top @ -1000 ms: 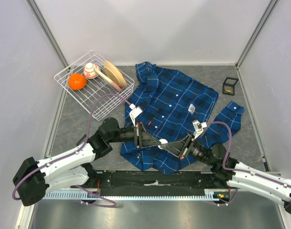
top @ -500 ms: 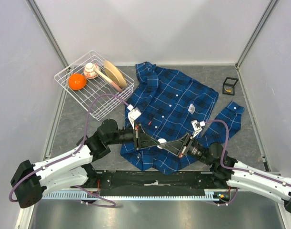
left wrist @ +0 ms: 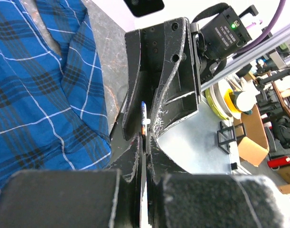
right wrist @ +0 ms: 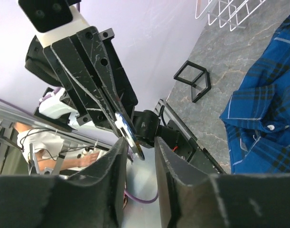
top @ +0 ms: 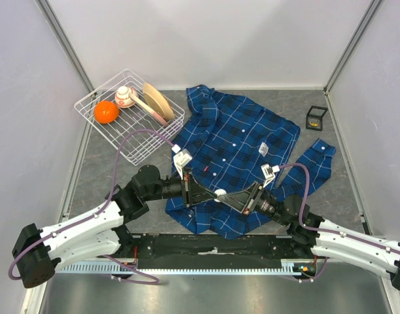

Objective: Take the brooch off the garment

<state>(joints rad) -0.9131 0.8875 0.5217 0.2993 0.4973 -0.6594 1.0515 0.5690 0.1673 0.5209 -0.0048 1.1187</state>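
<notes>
The garment (top: 232, 137), a blue plaid shirt with white buttons, lies spread on the grey table. Both grippers meet tip to tip above its lower hem. My left gripper (top: 211, 193) is shut on the brooch (top: 219, 193), a thin silvery disc. The left wrist view shows the brooch (left wrist: 143, 118) edge-on between the tips of the left gripper (left wrist: 145, 137). My right gripper (top: 229, 197) faces it. In the right wrist view the right gripper (right wrist: 137, 142) stands open, jaws either side of the brooch (right wrist: 130, 135) with a gap on one side.
A white wire basket (top: 98, 98) at the back left holds an orange, a plate and a small cup. A small black frame stand (top: 315, 118) sits at the back right. Walls close in the table on three sides.
The right gripper's jaws have parted off the brooch, which stays in the left gripper. Both arms have shifted slightly left.
</notes>
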